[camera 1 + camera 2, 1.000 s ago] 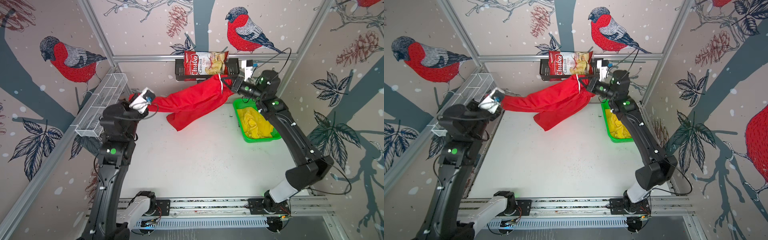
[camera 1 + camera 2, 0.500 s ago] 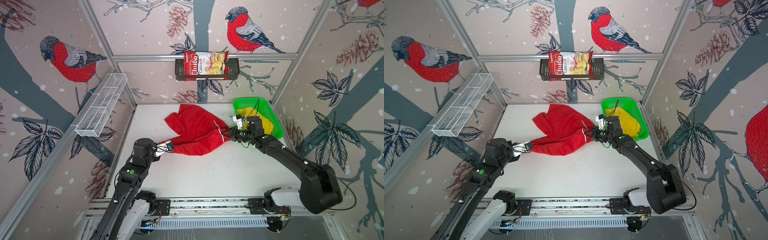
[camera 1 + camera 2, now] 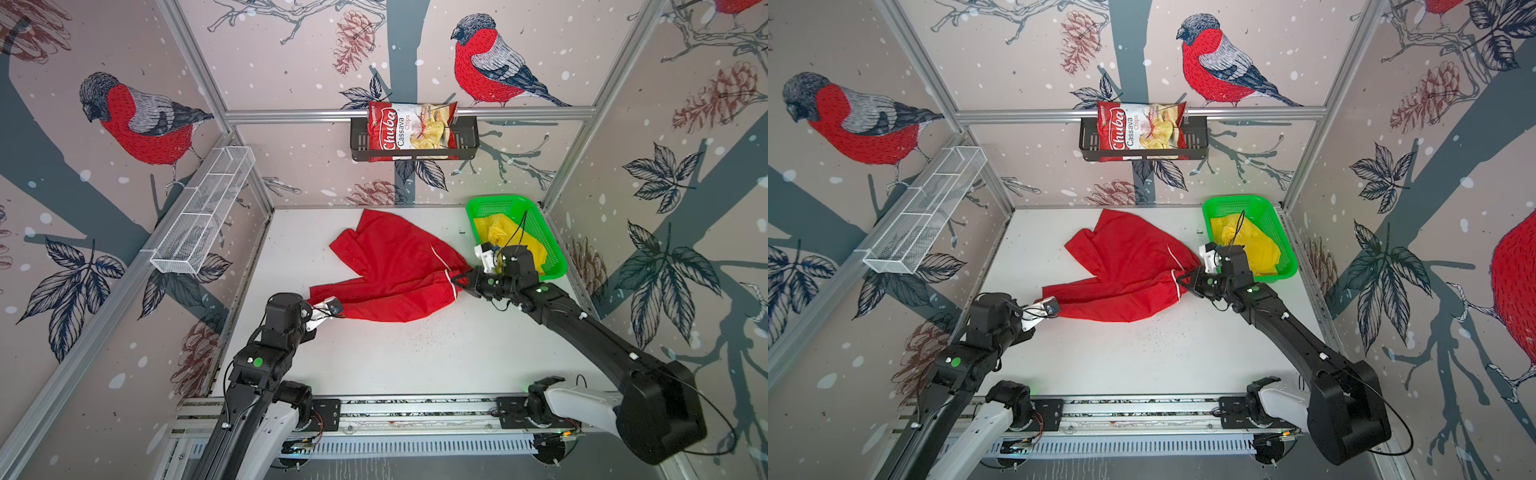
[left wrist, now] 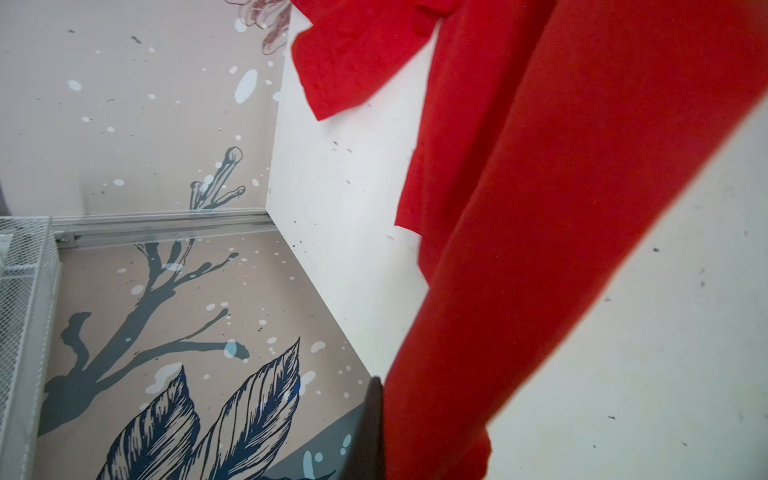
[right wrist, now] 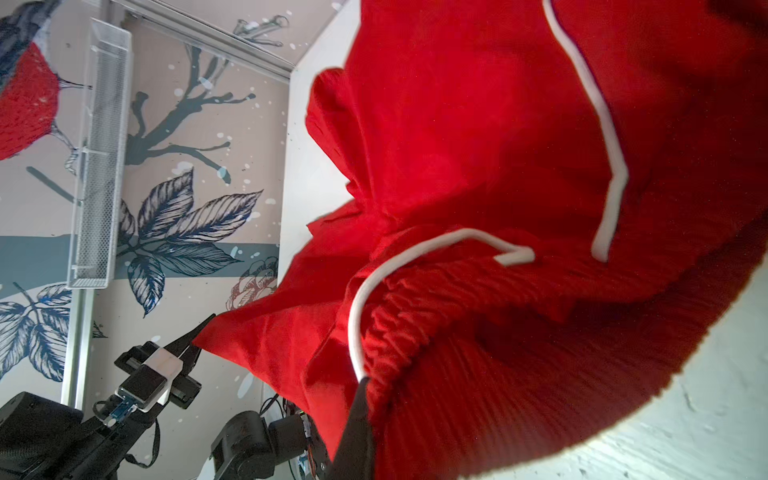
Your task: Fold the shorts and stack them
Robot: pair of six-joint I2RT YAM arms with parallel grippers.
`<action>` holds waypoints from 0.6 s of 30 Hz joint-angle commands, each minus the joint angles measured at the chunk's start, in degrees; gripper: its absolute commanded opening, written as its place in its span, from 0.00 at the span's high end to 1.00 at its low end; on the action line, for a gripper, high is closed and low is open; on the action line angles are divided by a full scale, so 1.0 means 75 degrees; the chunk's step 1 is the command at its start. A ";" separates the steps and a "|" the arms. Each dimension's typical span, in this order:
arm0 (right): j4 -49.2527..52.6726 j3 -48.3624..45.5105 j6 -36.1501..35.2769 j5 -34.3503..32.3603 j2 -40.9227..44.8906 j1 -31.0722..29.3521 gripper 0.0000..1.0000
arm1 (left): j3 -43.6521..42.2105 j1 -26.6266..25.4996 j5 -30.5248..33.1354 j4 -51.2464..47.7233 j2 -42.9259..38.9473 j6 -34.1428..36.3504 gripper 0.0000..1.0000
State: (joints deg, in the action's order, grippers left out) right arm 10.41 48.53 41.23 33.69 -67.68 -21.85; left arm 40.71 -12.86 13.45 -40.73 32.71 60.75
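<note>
Currently spanning the red shorts (image 3: 395, 270) between two grips, with the gripped side held up off the worktop (image 3: 395, 361).

Left: pinching a corner of the cloth with the left gripper (image 3: 341, 312), with jaws pressed together on it, close to the left wall and below the wire rack (image 3: 203, 216).

Middle: spread in loose folds, with one leg bunched toward the back wall and the white drawstring (image 5: 517, 255) trailing free near the waistband.

Right: clamping the gathered elastic waistband with the right gripper (image 3: 457, 281), with jaws shut on cloth, just beside the green basket (image 3: 494, 201).

Probably held end to end so as to tension and flatten before a fold.

Yellow shorts (image 3: 496, 235): crumpled inside the basket, untouched.

Room: plenty toward the front rail; tight at the left wall and by the basket rim.
</note>
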 commanded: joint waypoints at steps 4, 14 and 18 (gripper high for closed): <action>0.0784 0.2750 -0.1245 -0.0390 0.0203 0.0150 0.98 | 0.2620 -0.0007 -0.0536 0.0986 0.0613 -0.1317 1.00; 0.1945 0.6011 -0.1740 -0.0256 0.0940 0.0373 0.99 | 0.4898 -0.0184 -0.1052 0.1068 0.0415 -0.1877 1.00; 0.2111 0.6742 -0.1547 -0.0265 0.1069 0.0370 0.99 | 0.4990 -0.0207 -0.1040 0.1272 0.0422 -0.1756 1.00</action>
State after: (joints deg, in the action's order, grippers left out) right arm 24.53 96.84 29.95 31.99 -59.81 -19.09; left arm 77.71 -14.37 6.00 -34.04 35.64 47.99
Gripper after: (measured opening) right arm 0.090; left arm 0.061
